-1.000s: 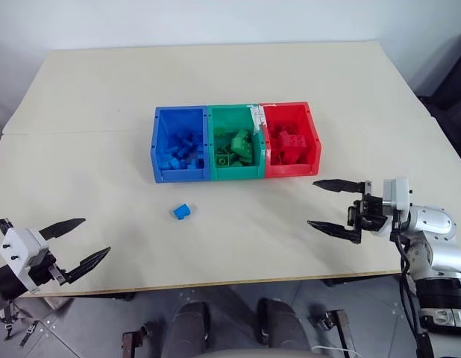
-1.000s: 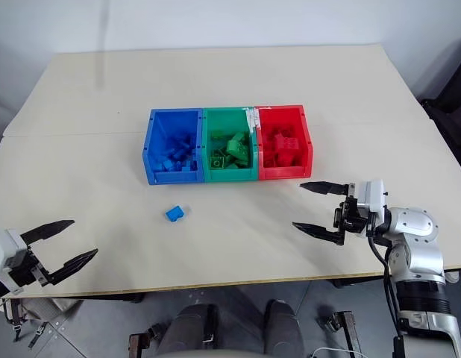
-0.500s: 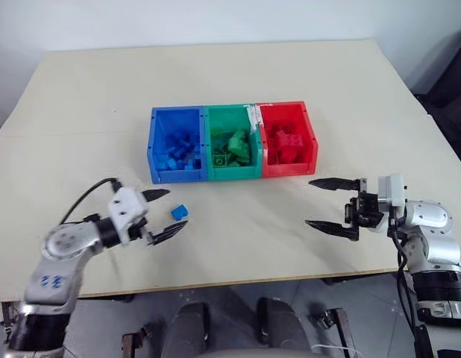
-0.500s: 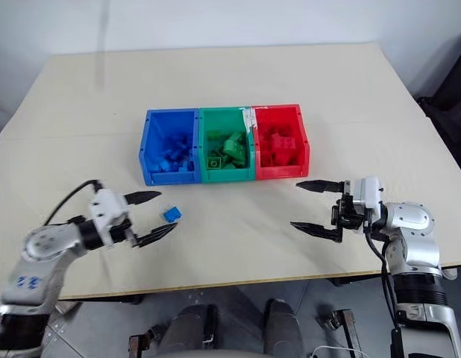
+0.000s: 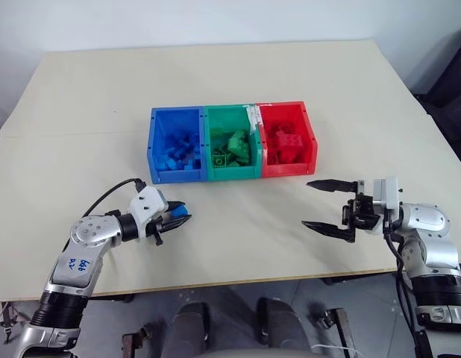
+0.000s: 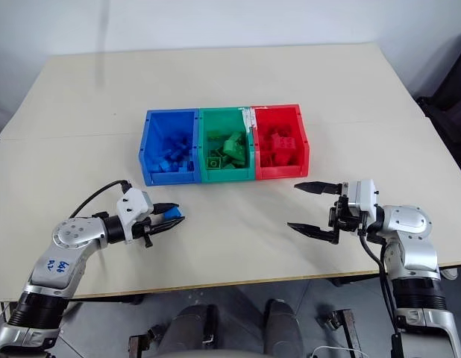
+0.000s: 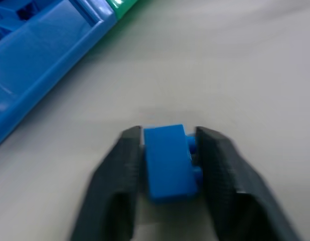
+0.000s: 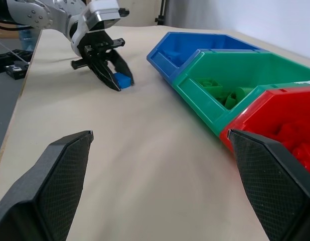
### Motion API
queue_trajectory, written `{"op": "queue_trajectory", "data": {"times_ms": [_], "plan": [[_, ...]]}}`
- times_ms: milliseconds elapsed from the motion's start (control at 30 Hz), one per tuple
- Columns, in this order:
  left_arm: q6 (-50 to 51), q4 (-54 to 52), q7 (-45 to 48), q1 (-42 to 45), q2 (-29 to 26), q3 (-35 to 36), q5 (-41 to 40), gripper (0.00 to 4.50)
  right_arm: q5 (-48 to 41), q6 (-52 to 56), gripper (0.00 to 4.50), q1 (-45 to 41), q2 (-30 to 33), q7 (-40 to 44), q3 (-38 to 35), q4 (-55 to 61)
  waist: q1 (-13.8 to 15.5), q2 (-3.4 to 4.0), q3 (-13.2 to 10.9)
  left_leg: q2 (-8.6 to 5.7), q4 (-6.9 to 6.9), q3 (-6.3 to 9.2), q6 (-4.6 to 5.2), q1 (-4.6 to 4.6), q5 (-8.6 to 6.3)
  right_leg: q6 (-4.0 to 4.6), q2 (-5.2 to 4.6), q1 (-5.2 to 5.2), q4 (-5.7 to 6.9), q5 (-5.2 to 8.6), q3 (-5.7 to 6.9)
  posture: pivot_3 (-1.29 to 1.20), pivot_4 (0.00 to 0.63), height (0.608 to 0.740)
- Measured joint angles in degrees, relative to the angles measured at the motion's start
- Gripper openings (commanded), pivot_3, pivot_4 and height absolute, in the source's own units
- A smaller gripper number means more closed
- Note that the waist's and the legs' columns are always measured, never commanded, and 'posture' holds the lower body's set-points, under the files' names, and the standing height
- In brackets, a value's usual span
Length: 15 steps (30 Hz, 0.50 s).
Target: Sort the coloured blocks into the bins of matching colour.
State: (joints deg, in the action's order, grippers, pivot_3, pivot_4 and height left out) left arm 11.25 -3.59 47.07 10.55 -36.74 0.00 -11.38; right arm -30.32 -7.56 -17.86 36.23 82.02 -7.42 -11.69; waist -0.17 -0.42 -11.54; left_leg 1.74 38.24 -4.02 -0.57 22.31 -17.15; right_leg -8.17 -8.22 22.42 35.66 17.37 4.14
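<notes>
A small blue block (image 7: 167, 160) rests on the table in front of the blue bin (image 5: 151, 145), and my left gripper (image 5: 178, 218) is shut on it, one finger on each side. The green bin (image 5: 232, 173) and the red bin (image 5: 313, 145) join the blue one in a row at mid-table. Each holds several blocks of its own colour: blue (image 5: 178, 153), green (image 5: 234, 145), red (image 5: 286, 145). My right gripper (image 5: 307, 203) stands open and holds nothing, hovering near the table in front of the red bin and pointing left.
The bins stand on a beige table (image 5: 238, 82) with wide bare surface behind them and between the two grippers. The near table edge (image 5: 238, 280) runs just below both arms. A dark object (image 5: 447, 82) stands beyond the table's right corner.
My left arm swung in from the table's near left edge to the blue block, and its fingers closed on the block. The right arm stayed put.
</notes>
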Motion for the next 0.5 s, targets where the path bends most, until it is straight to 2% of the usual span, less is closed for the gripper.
{"op": "queue_trajectory", "data": {"times_ms": [133,267,433,500], "plan": [[1.21,2.40,-1.43,4.71,3.25,3.19,-3.51,0.95,0.11,-0.24,4.50,-0.07,-0.03,-0.56,-0.03,-0.02,0.33,-0.02,-0.01,-0.01,0.06,0.07,0.01,0.07,0.01,0.00,-0.01,0.01,0.02,-0.01,0.03,0.00,0.150,0.740],[6.72,4.99,-5.87,17.22,4.66,5.73,-5.72,0.95,0.21,-0.96,4.50,-0.68,-0.19,-0.97,-0.04,-0.11,0.97,-0.03,-0.01,-0.06,0.17,0.08,0.03,0.09,0.01,-0.03,0.00,-0.03,0.07,-0.03,0.04,0.00,0.150,0.740],[5.73,18.28,-9.37,31.68,6.11,4.28,-1.85,0.95,0.75,-1.28,4.50,-0.84,-0.27,-1.58,-0.11,-0.75,1.20,-0.04,-0.01,-0.09,0.16,0.03,0.03,0.09,0.02,-0.04,0.04,-0.05,0.16,-0.04,0.06,0.00,0.150,0.740],[4.49,23.52,-10.07,35.01,7.15,2.75,-0.04,0.95,0.94,-1.35,4.50,-0.82,-0.41,-1.86,-0.10,-0.83,1.27,-0.04,-0.01,-0.09,0.13,-0.01,0.04,0.10,0.01,-0.05,0.04,-0.04,0.11,-0.04,0.05,0.00,0.150,0.740]]}}
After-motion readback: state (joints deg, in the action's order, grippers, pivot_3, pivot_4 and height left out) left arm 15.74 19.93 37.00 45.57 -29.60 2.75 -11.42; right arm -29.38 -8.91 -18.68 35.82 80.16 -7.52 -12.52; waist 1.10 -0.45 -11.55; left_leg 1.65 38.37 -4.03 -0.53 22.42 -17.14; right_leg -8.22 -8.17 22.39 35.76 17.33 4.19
